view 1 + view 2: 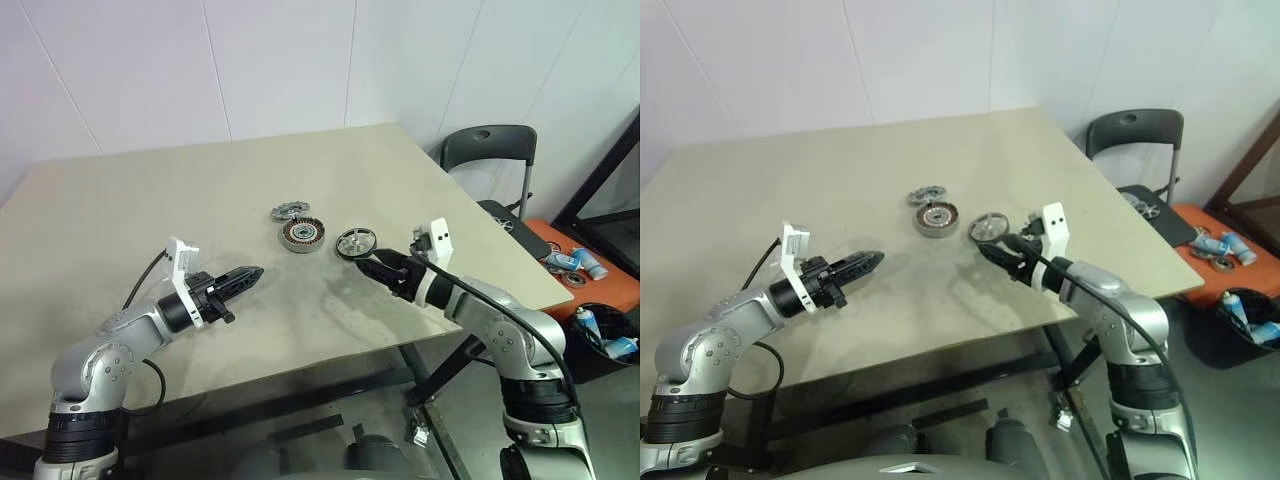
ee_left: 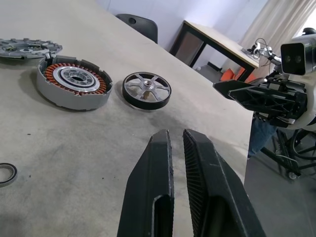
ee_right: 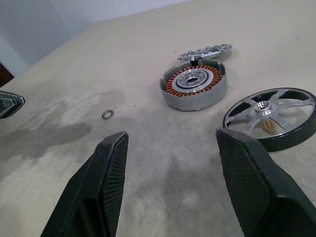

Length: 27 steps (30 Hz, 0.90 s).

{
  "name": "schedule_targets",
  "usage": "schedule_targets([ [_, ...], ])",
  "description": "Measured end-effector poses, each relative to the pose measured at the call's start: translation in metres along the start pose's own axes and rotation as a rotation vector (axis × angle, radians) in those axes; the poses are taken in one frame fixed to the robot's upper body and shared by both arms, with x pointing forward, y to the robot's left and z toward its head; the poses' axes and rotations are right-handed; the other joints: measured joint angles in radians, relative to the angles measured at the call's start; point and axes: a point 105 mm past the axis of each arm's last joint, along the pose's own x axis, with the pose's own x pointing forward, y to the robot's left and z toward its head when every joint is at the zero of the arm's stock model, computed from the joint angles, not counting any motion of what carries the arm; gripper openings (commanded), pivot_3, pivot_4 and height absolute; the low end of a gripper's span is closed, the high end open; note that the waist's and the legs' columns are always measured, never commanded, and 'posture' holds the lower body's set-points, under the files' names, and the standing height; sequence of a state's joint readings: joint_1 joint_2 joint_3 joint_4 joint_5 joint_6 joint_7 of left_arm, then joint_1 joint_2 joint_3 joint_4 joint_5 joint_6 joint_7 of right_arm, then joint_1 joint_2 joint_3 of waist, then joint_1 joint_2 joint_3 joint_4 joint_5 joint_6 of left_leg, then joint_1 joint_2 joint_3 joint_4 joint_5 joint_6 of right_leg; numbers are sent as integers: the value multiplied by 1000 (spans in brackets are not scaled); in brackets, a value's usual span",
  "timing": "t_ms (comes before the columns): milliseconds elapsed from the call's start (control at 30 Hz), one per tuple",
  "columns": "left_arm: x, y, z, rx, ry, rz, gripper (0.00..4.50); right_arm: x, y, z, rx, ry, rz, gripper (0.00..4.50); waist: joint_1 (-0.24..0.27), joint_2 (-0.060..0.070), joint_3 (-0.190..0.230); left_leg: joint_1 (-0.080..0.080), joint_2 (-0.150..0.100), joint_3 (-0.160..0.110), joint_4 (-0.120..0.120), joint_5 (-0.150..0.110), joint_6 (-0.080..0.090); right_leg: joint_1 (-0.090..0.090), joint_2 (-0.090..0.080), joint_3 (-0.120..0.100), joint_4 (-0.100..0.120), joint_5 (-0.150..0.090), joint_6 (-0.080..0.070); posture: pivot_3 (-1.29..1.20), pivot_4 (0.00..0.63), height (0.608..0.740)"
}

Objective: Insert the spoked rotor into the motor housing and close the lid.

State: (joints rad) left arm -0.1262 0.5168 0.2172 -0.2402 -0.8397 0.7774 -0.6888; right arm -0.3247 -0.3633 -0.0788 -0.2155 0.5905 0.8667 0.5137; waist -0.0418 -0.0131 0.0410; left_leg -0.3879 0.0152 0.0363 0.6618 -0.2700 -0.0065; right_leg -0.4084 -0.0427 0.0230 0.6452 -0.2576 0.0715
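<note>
The spoked rotor [image 1: 356, 242] lies flat on the beige table [image 1: 150, 200], a shiny silver wheel with a dark rim. Just left of it sits the motor housing [image 1: 302, 235], with coppery windings around a silver centre. The grey notched lid [image 1: 291, 210] lies behind the housing, touching its far edge. My right gripper [image 3: 173, 136] hovers open just in front of the rotor [image 3: 271, 116], nothing between its fingers. My left gripper [image 2: 175, 136] is shut and empty, well to the left of the housing [image 2: 74, 81] and pointing toward it.
A small metal ring [image 3: 107, 114] lies on the table in front of the housing. A dark chair [image 1: 490, 150] stands off the table's right side. An orange crate with parts [image 1: 580, 265] and a black bin [image 1: 605, 340] sit on the floor there.
</note>
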Motion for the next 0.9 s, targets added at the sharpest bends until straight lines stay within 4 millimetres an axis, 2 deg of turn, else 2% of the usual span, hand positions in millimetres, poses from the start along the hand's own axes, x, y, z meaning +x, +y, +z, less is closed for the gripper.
schedule_targets([
  [900, -2, 1, 1, 9, 5, -14, 487, 3, 4, -3, -2, 13, 15, 2943, 0, 0, 0, 0, 0, 0, 0, 0, 0, 0, 0, 0, 0, 0, 0, 0, 0, 740],
])
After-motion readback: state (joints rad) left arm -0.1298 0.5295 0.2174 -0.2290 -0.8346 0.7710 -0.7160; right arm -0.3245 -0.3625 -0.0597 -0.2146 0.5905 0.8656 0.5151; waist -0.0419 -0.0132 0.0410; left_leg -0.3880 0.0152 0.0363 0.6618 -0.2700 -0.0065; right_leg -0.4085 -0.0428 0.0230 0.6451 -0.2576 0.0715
